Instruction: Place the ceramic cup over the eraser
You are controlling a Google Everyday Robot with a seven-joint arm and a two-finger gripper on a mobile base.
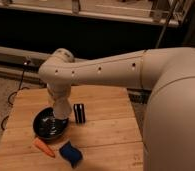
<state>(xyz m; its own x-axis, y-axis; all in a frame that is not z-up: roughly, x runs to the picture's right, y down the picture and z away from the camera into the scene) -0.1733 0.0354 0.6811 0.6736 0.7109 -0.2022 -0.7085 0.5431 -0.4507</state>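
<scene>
The ceramic cup (61, 110) is small, white and tapered. It hangs under the arm's wrist, in my gripper (61, 101). The gripper points down over the right rim of the black bowl (42, 128) and is shut on the cup. The eraser (79, 113) is a small black block with a pale stripe. It lies on the wooden table just right of the cup, a short gap apart. The large white arm reaches in from the right and hides the table behind the wrist.
An orange carrot (43, 147) and a blue sponge pad (71, 152) lie near the front of the wooden table (108, 132). A black cable (15, 92) hangs off the table's left side. A dark shelf unit stands behind.
</scene>
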